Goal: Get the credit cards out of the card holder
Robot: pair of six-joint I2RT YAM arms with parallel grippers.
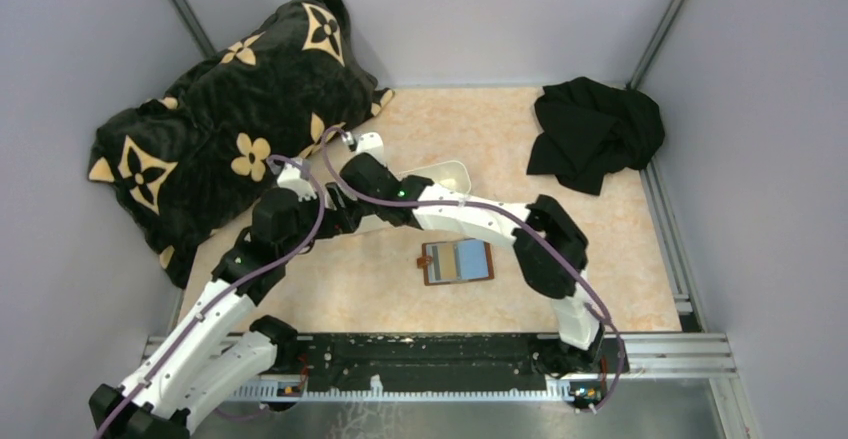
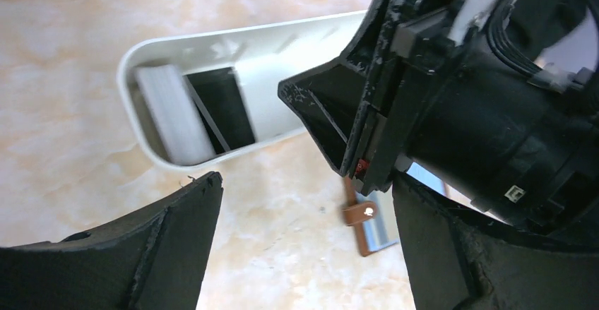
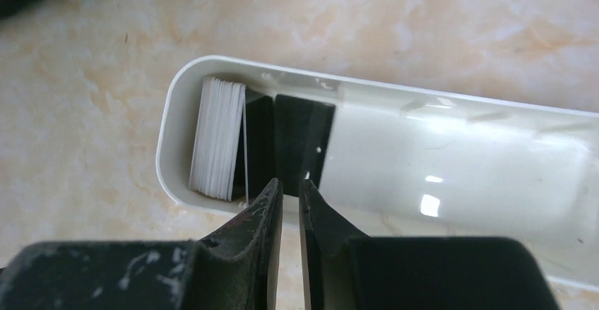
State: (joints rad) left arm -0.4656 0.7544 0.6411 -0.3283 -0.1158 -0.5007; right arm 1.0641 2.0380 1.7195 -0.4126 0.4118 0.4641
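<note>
The card holder lies open on the table, brown rim round blue-grey and beige bands; its snap tab shows in the left wrist view. Dark credit cards lie flat or leaning in the end of a long white tray, next to a stack of white cards; both also show in the left wrist view. My right gripper is at the tray's near rim, its fingers almost together with nothing between them. My left gripper is wide open and empty above bare table beside the tray.
Both arms are bunched over the tray, hiding most of it from above. A black patterned pillow fills the back left. A black cloth lies at the back right. Grey walls close in three sides; a metal rail runs along the front.
</note>
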